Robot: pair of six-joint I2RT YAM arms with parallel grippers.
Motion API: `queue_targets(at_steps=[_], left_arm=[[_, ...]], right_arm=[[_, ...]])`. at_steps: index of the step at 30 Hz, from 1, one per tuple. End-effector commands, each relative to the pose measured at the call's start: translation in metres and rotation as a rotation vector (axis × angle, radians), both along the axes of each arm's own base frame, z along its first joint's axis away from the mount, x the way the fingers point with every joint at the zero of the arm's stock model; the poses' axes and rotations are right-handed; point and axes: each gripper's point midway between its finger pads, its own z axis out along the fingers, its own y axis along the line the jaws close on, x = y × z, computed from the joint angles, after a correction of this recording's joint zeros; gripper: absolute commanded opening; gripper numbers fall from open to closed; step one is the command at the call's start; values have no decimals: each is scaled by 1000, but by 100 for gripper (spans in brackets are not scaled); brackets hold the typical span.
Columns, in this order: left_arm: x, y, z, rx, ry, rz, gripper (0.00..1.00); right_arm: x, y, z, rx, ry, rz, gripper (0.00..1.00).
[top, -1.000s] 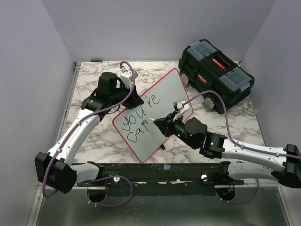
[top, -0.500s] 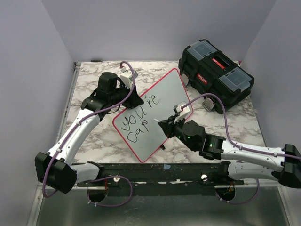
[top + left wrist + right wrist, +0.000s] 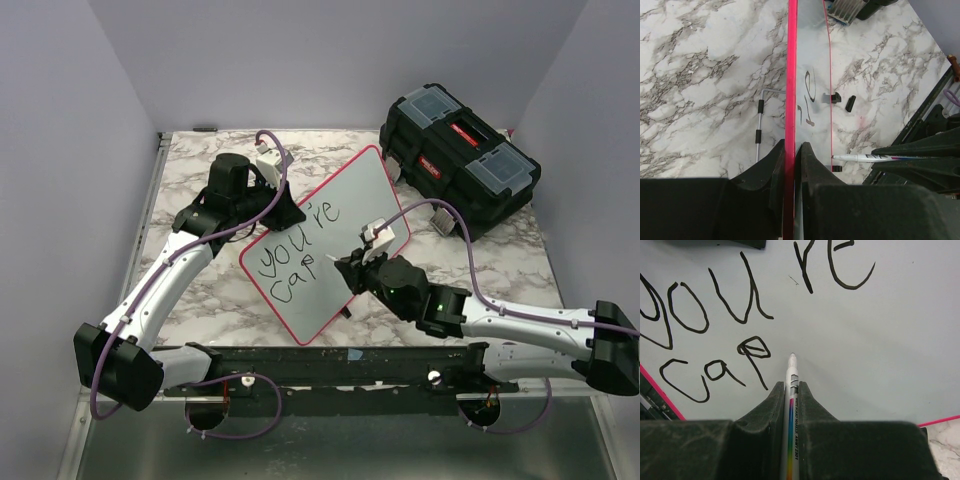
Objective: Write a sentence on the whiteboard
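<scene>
Clamping marker [image 3: 792,374], right tool [image 3: 791,385], sentence [image 3: 756,290] legible (left wrist: whiteboard [image 3: 812,75] edge-on)

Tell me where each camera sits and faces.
Top external: above and behind the bases, looking down on the whiteboard and toolbox; both arms show.
Left wrist: on its wrist, sighting along the whiteboard's edge; left gripper clamps its rim.
Right wrist: on its wrist, facing the written words; right gripper holds the marker.
Shared: both wrist views show the marker.

glossy smooth whiteboard [image 3: 345,215]; marble-look table [image 3: 190,170]; matt black plastic toolbox [image 3: 460,155]; matt claw [image 3: 790,390].
</scene>
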Motion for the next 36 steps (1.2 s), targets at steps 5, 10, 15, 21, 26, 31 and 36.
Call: queue_targets(at_steps=[5,10,15,21,26,31,36], left_arm=[[-8,9,-31,118,27,-21,0],[-8,9,-32,120,28,-21,0],[-9,9,-32,122,29,-20,0],[-9,10,-32,122,27,-19,0],[-9,10,-31,123,24,-19,0],[-9,10,-32,124,24,-18,0],[-9,10,-31,123,23,-19,0]], right_arm=[[7,7,16,23,-38,-9,1],[8,10,20,25,-44,-4,1],[9,10,22,29,-48,-14,1],[15,9,23,19,-54,-47,1],[20,11,21,10,-57,-69,1],[19,19,19,5,-51,-46,1],[14,25,20,8,-47,-1,1]])
